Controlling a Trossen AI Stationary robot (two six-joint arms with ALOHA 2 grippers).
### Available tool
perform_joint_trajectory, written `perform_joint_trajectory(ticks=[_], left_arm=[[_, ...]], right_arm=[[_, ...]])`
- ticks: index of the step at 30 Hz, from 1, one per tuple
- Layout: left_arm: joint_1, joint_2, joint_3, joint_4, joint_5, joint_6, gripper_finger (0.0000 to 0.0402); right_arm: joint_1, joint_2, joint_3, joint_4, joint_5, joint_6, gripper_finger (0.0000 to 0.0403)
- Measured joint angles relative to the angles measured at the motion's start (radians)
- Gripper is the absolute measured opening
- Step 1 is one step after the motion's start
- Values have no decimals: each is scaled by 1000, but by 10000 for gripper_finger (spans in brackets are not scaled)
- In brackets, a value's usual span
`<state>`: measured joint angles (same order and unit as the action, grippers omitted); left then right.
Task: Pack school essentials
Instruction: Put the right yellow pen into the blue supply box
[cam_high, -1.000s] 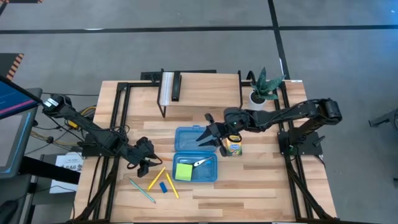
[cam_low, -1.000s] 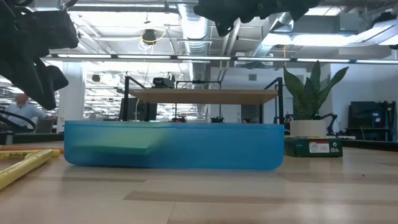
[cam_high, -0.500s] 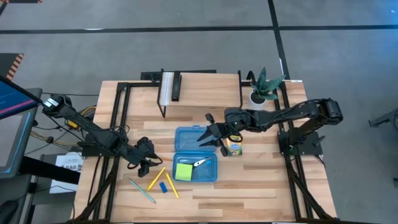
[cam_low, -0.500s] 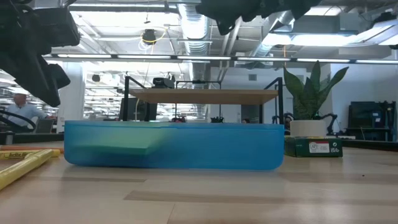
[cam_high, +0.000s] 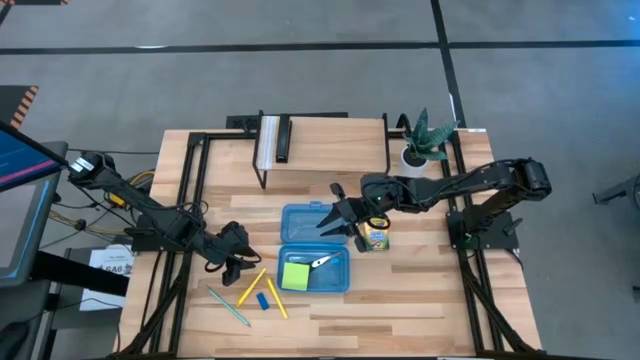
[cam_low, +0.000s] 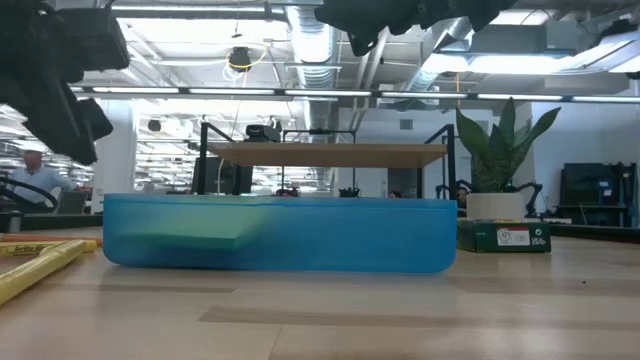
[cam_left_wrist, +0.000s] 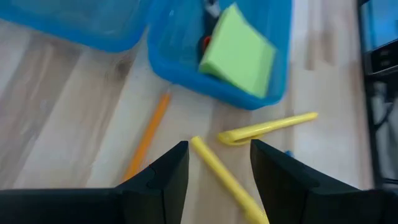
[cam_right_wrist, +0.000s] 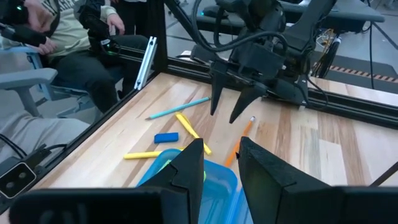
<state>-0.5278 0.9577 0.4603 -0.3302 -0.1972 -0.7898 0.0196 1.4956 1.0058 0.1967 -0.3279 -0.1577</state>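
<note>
The left gripper is barely shifting, hovering with fingers apart over the yellow pencil beside the case, while the right gripper, empty and narrowly parted, is waiting above it.

table: light wood | on it: blue case, pencils, eraser, pen, crayon box, plant

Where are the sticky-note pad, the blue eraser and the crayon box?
lime-green sticky-note pad (cam_high: 296, 275), high view, middle of its top sheet.
small blue eraser (cam_high: 263, 301), high view, its middle.
yellow-green crayon box (cam_high: 376, 238), high view, its top face.
</note>
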Motion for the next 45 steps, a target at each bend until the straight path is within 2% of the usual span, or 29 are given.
perform_joint_trajectory(ticks=[5, 18, 26, 39, 45], left_arm=[[0, 0, 41, 3, -6, 24, 158], [-24, 83, 41, -2, -16, 24, 158], [-27, 88, 43, 48, 21, -55, 158], [-86, 335, 252, -139, 25, -140, 159], [-122, 351, 257, -158, 22, -154, 161]], right_arm=[[3, 0, 0, 0, 0, 3, 120], [4, 0, 0, 6, 1, 3, 120], [4, 0, 1, 6, 0, 6, 120], [7, 0, 1, -6, 1, 7, 120], [7, 0, 1, -5, 1, 8, 120]])
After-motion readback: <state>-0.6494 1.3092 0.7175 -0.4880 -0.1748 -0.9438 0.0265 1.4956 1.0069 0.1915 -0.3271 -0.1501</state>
